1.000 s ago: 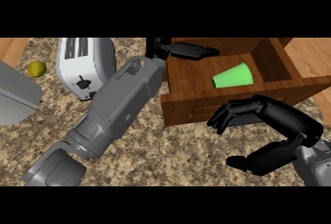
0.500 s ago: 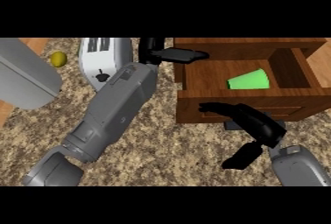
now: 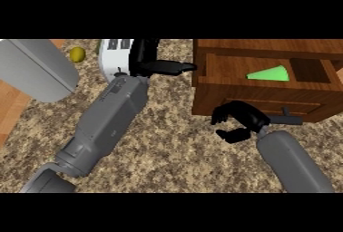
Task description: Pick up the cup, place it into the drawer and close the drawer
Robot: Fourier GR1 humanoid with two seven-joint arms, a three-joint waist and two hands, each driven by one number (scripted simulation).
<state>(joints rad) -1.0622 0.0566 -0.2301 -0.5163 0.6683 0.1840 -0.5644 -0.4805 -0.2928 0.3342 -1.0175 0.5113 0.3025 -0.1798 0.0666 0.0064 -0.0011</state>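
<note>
The green cup point(image 3: 270, 74) lay on its side inside the open wooden drawer point(image 3: 221, 68), its narrow end pointing toward the drawer's left part, with bare wood around it. No hand touched it. The drawer stood at the far right corner of the speckled counter point(image 3: 174, 145), its front panel point(image 3: 261, 102) facing the near edge.

The right hand point(image 3: 236, 121) was at that front panel, just below it, with fingers curled and nothing visibly held; whether they touched the wood could not be told. Its grey forearm point(image 3: 291, 161) ran down toward the near right edge of the counter.

The left hand point(image 3: 150, 63) was near the drawer's left wall, fingers stretched out straight and pointing toward that wall, carrying nothing. Its grey forearm point(image 3: 107, 118) crossed the middle of the counter on a slant toward the near left corner.

Behind the left hand, at the far edge of the counter, stood a white toaster point(image 3: 114, 56), partly hidden by the hand. A small yellow fruit point(image 3: 77, 54) lay just to its left. A grey slab point(image 3: 36, 68) covered the far left corner.
</note>
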